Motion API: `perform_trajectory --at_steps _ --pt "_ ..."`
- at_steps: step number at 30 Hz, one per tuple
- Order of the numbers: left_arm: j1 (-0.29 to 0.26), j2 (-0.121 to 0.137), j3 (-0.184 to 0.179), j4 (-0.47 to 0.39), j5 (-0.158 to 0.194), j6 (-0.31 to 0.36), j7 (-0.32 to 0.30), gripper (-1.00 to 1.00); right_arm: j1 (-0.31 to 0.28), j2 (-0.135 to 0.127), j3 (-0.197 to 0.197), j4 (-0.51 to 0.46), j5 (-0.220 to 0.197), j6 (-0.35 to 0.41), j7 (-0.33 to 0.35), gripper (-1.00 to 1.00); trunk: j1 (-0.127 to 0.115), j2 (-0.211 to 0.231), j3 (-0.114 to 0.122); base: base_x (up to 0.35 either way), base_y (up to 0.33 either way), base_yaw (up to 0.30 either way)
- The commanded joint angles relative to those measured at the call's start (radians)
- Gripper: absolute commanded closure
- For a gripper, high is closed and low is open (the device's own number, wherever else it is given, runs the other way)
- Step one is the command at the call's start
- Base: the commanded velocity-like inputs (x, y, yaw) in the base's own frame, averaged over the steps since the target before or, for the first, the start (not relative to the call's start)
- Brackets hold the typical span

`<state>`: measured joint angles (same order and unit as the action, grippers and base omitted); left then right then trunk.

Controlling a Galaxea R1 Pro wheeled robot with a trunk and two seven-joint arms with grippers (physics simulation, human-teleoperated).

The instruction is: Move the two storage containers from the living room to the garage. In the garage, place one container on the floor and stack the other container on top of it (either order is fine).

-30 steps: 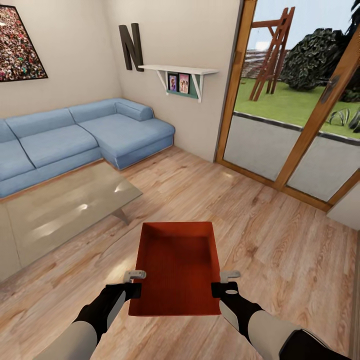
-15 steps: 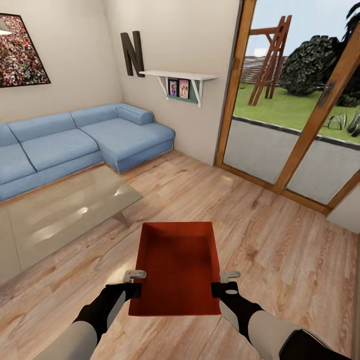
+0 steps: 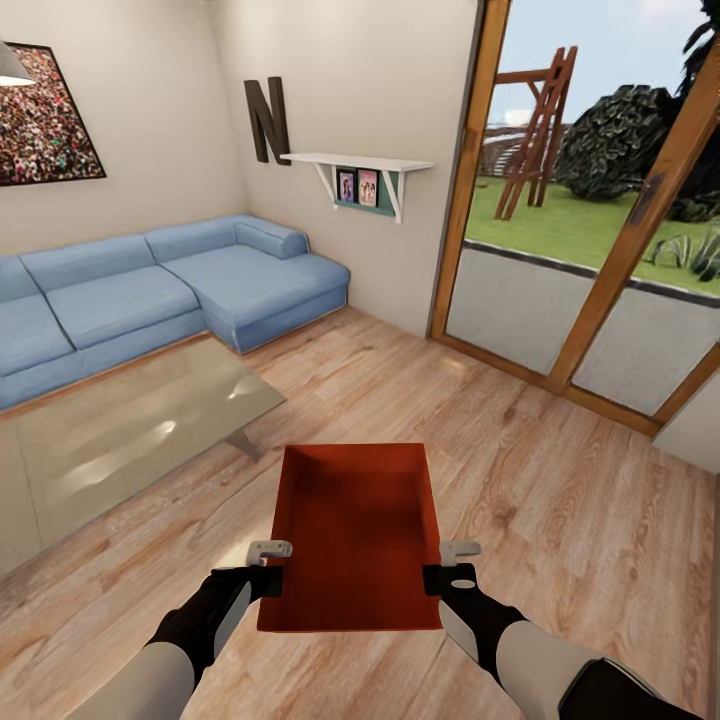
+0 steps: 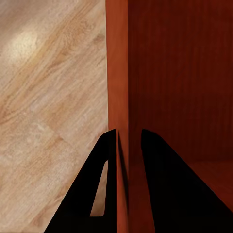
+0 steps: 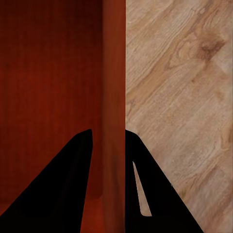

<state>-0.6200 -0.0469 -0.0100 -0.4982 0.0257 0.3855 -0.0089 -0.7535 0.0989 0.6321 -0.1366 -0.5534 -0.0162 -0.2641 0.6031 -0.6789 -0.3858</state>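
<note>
An orange-red open-top storage container (image 3: 355, 535) hangs in front of me above the light wood-plank floor of the living room. My left gripper (image 3: 272, 565) is shut on its left wall, one finger inside and one outside, as the left wrist view shows with the wall (image 4: 118, 97) between the black fingers. My right gripper (image 3: 452, 565) is shut on the right wall (image 5: 114, 97) in the same way. The container is empty and held level.
A glass coffee table (image 3: 130, 425) stands to the left, close to the container. The blue corner sofa (image 3: 170, 290) runs along the far left wall. Wood-framed glass doors (image 3: 590, 230) fill the right side. Open plank floor (image 3: 560, 520) lies ahead and right.
The view has shifted slightly: the sofa, wall picture and doors sit a little differently in the picture. The container and both grippers keep the same place in view.
</note>
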Motion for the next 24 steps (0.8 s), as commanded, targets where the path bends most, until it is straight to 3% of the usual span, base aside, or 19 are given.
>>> perform_trajectory --at_steps 1,24 --pt "0.000 -0.001 0.005 0.001 0.002 0.006 0.003 1.00 -0.001 0.001 -0.023 -0.001 0.011 -0.026 -0.034 1.00 0.000 -0.001 0.000 0.000 0.000 0.000" --pt "0.000 0.000 0.005 0.001 0.001 0.006 0.003 1.00 -0.001 -0.002 -0.023 -0.001 0.012 -0.027 -0.032 1.00 0.000 -0.001 0.036 0.000 0.000 0.000"
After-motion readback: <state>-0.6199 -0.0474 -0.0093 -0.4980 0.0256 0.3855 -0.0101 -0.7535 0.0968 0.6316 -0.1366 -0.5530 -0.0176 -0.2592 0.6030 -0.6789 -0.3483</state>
